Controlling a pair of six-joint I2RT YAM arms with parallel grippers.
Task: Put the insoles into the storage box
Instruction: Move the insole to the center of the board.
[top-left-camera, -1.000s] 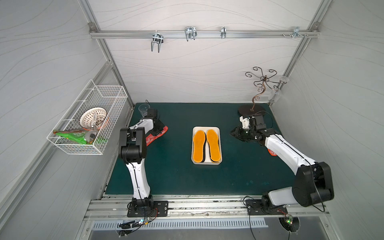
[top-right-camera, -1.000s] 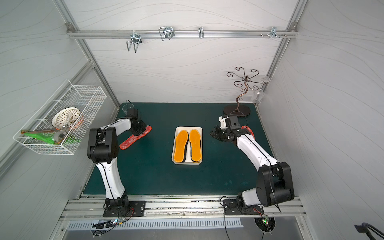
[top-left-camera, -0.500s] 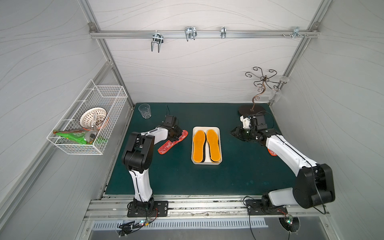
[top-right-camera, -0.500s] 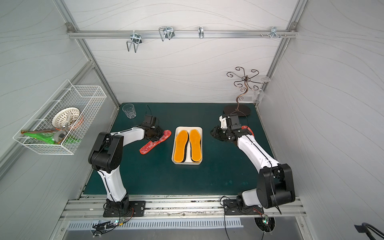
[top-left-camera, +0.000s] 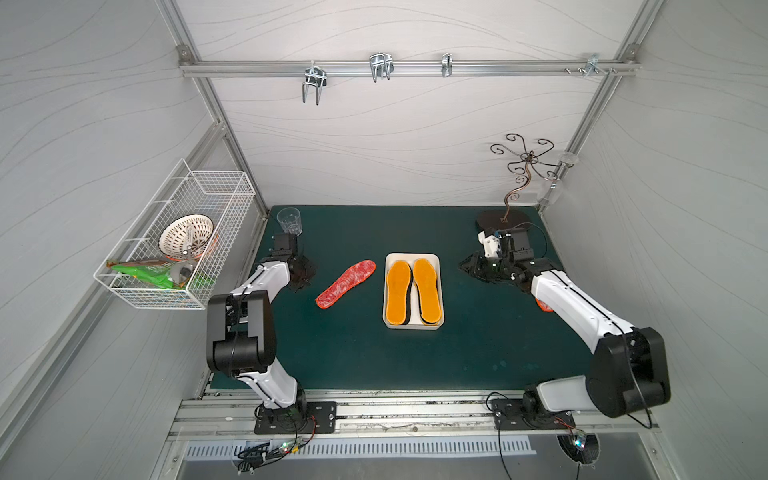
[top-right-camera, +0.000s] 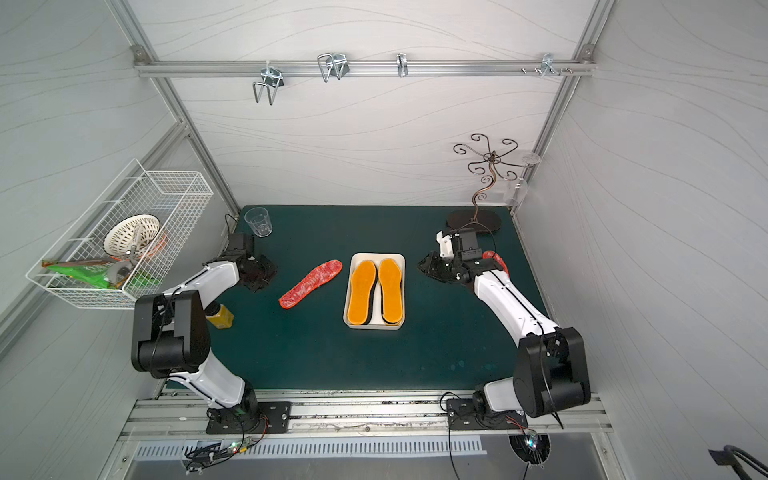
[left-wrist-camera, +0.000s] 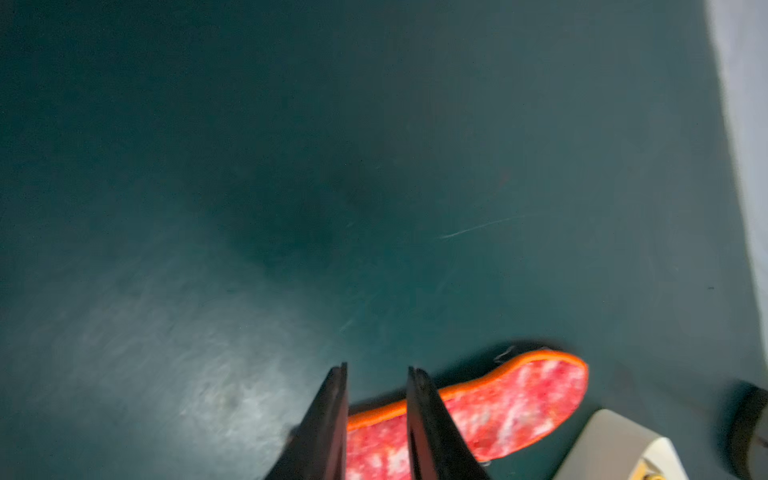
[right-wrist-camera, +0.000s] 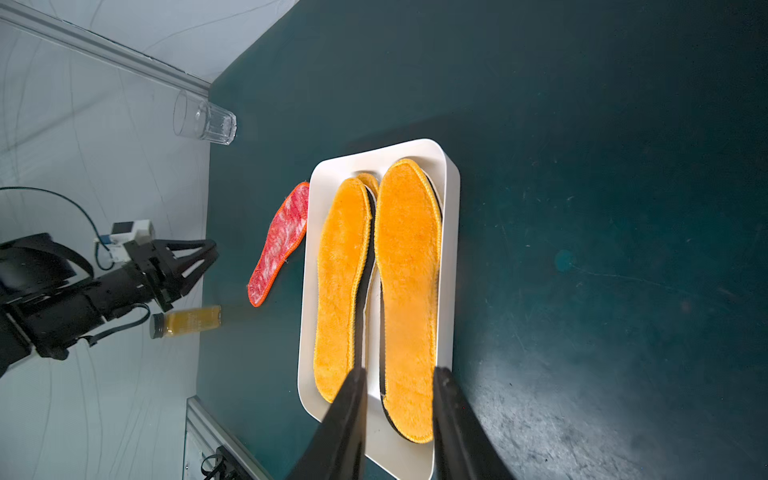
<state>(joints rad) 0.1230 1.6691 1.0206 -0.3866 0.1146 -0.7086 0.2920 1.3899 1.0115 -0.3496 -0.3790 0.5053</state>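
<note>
Left tool stands back near the glass, jaws parted and empty. The frame half a second earlier has it over the red mottled insole, close to the storage box. That insole now lies flat and free on the tabletop just beside the box, not in it. Orange insoles top the stack inside (black edges show beneath). Right tool is unchanged in place, with jaws apart and nothing held.
</note>
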